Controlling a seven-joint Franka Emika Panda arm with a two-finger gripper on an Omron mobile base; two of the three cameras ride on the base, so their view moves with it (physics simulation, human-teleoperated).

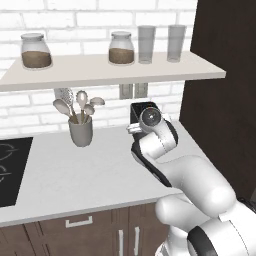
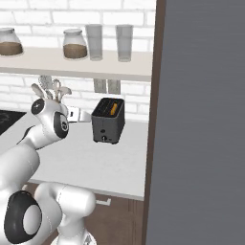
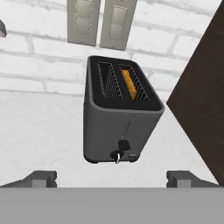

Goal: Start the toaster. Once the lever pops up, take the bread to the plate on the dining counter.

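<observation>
While a tall dark cabinet (image 2: 201, 119) blocks off everything to the right in the right base view, the white worktop (image 1: 95, 170) runs out clear in front of me, with a black hob (image 1: 11, 170) cut off at its left edge. Above it a pale shelf (image 1: 105, 70) carries two glass jars (image 1: 36, 51) part-filled with brown stuff, and two clear glasses (image 1: 146, 44) whose contents I cannot make out. A grey utensil cup (image 1: 81, 131) stands on the worktop, holding several pale spoons and a slotted ladle.

The toaster (image 3: 120, 116) sits at the back right of the worktop, near the brick wall and below two wall sockets (image 3: 101, 22). From the left base view my own forearm hides most of it. In its right-hand slot lies the bread (image 3: 129, 84), sunk low so only its orange top edge shows; the left slot holds nothing. The lever (image 3: 124, 144) sits low on the front face, just above the small knob (image 3: 116, 155).

My gripper (image 3: 111, 177) hangs in front of the toaster, jaws spread wide apart, gripping nothing and touching nothing.
</observation>
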